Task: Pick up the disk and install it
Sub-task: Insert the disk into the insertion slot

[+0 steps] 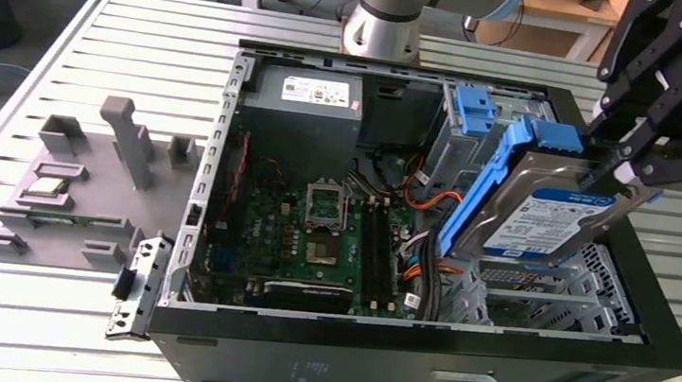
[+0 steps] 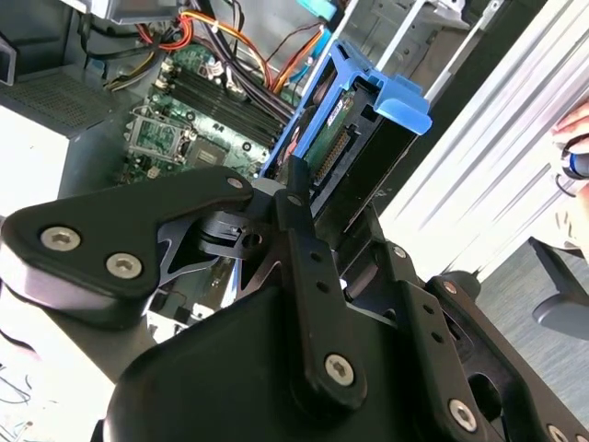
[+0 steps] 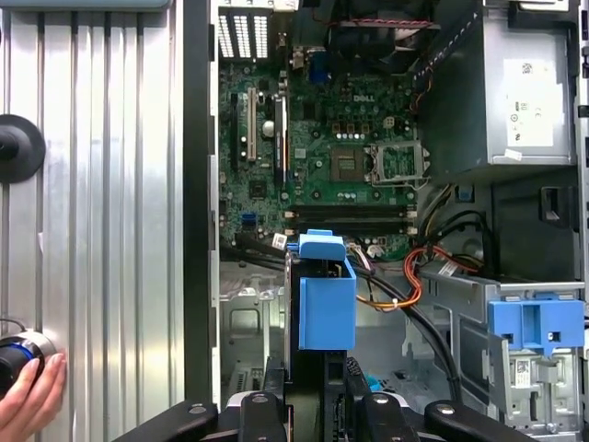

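Over the case, the gripper is clamped on the disk's upper end. In the exterior view the disk's long axis runs 1 to 7 o'clock, with the cage at 6 o'clock.

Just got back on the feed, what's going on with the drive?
The black gripper is shut on the silver hard drive in its blue plastic caddy, holding it tilted above the metal drive cage on the exterior view's right of the open black computer case. The drive is not seated yet.
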